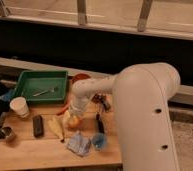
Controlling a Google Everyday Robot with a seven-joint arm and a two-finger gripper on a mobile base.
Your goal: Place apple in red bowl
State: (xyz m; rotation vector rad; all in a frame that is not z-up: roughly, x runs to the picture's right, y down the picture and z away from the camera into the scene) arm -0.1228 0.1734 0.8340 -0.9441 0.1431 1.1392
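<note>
White tool [76, 113] over the yellow-orange apple [74, 122], orange-red bowl [80, 77], green tray [40, 73], blue cloth [80, 144], pale wooden table [32, 151]

Wooden table [30, 154], items as I find them:
- green tray [23, 79] at back left, with a metal utensil [45, 91] in it
- white paper cup [19, 106] in front of the tray
- small metal cup [6, 133] at the left edge
- black oblong device [38, 125]
- banana [56, 128], just left of my gripper [75, 115]
- thin red-orange chili [63, 108]
- crumpled blue cloth [79, 144] near the front
</note>
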